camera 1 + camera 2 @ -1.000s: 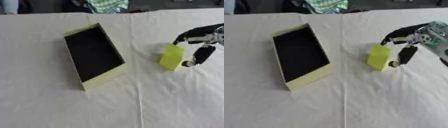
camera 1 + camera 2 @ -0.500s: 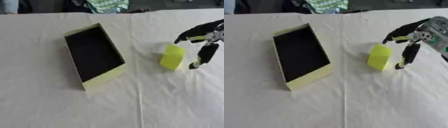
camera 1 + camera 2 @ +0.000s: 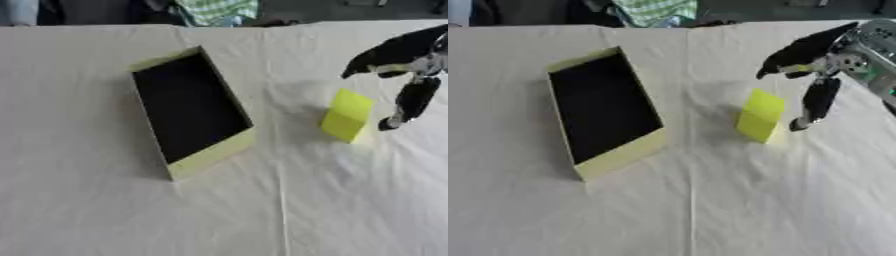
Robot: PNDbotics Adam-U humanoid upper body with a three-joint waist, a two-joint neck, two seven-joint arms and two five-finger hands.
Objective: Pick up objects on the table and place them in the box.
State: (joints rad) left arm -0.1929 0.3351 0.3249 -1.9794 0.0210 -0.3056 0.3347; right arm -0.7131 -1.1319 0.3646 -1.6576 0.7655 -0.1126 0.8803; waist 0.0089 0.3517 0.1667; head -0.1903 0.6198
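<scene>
We see the right hand point(image 3: 820, 75) at the right, fingers spread apart and holding nothing, just beside the yellow block point(image 3: 759, 116); contact cannot be confirmed. The block stands on the table point(image 3: 350, 200), right of the open box point(image 3: 188, 107).

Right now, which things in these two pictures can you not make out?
- Left hand: in neither view.
- Right hand: cut off by the right edge in the left eye view; whether its fingers touch the yellow block cannot be told.
- Box: its inside is dark, so anything lying in it does not show.
- Yellow block's far side: hidden by the block itself.
</scene>
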